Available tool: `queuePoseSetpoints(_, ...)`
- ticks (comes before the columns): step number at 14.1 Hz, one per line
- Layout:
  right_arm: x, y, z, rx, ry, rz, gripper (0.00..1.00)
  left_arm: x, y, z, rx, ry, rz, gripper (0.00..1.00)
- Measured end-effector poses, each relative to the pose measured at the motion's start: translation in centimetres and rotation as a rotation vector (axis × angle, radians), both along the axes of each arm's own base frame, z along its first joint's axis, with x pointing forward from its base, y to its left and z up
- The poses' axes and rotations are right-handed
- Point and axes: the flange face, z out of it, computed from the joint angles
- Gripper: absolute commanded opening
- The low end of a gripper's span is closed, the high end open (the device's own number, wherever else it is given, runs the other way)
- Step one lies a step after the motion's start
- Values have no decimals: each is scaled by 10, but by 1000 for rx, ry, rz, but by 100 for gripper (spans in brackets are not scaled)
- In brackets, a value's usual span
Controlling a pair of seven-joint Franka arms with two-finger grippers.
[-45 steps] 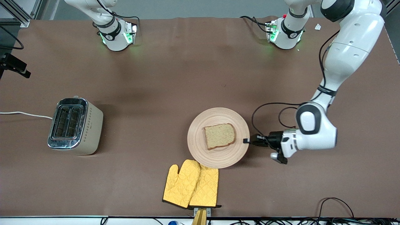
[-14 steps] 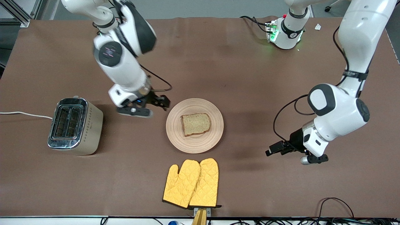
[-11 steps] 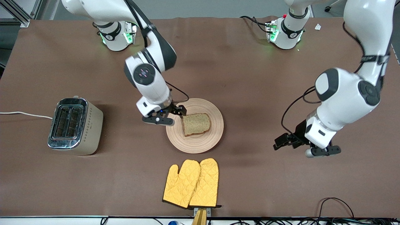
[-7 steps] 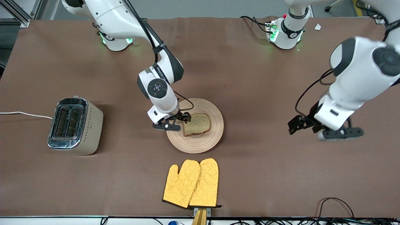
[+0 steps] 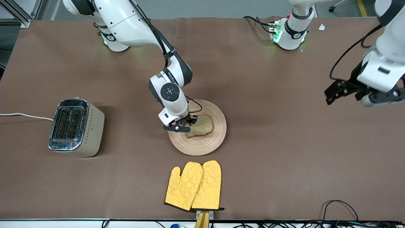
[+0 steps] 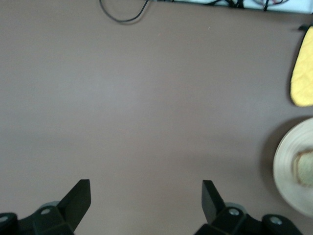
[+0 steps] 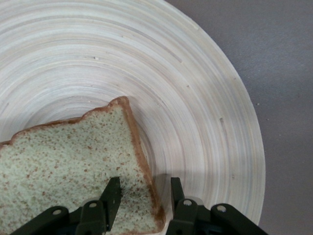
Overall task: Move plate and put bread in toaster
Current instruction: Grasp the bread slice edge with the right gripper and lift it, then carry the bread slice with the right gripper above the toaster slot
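Observation:
The pale wooden plate (image 5: 205, 144) lies mid-table with the bread slice (image 5: 203, 125) flat on it. My right gripper (image 5: 190, 122) is down at the end of the bread toward the toaster, open. In the right wrist view its fingers (image 7: 143, 181) straddle the crust edge of the bread (image 7: 73, 161), one finger over the crumb, the other over bare plate (image 7: 195, 98). The cream toaster (image 5: 91, 126) stands toward the right arm's end, slots up and empty. My left gripper (image 5: 332, 91) is open and empty, high over the left arm's end of the table; its wrist view shows its fingers (image 6: 145, 182) wide apart.
A pair of yellow oven mitts (image 5: 194, 185) lies nearer to the front camera than the plate, close to the table edge. The toaster's white cord (image 5: 25, 115) runs off the table's end. The left wrist view catches the plate's rim (image 6: 288, 166) and a mitt (image 6: 303, 73).
The plate was slid toward the toaster and let go by the left gripper, which then rose and withdrew toward its end. The right arm came in and lowered onto the bread's edge.

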Motion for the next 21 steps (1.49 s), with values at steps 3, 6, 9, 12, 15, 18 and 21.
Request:
queuePoseSetpoints(3, 2, 1, 0, 15, -22, -2, 8, -25, 15, 27, 30, 24, -68, 100)
queuePoseSetpoints(6, 3, 0, -2, 14, -23, -7, 0, -42, 28, 39, 20, 61, -81, 100)
queuePoseSetpoints(9, 4, -1, -2, 12, -22, -11, 0, -48, 30, 39, 2, 90, -89, 100)
queuePoseSetpoints(12, 7, 0, 5, -3, -1, -26, 0, -50, 30, 36, 1, 115, -88, 100)
queuePoseSetpoints(15, 22, 5, 43, -48, 60, -44, 0, -51, 29, 35, 0, 123, -88, 100)
queuePoseSetpoints(18, 38, -5, 80, -98, 60, -49, 0, -50, 29, 33, -2, 127, -90, 100)
queuePoseSetpoints(21, 44, -17, 114, -220, 46, -15, 0, -49, 28, 31, -9, 132, -91, 100)
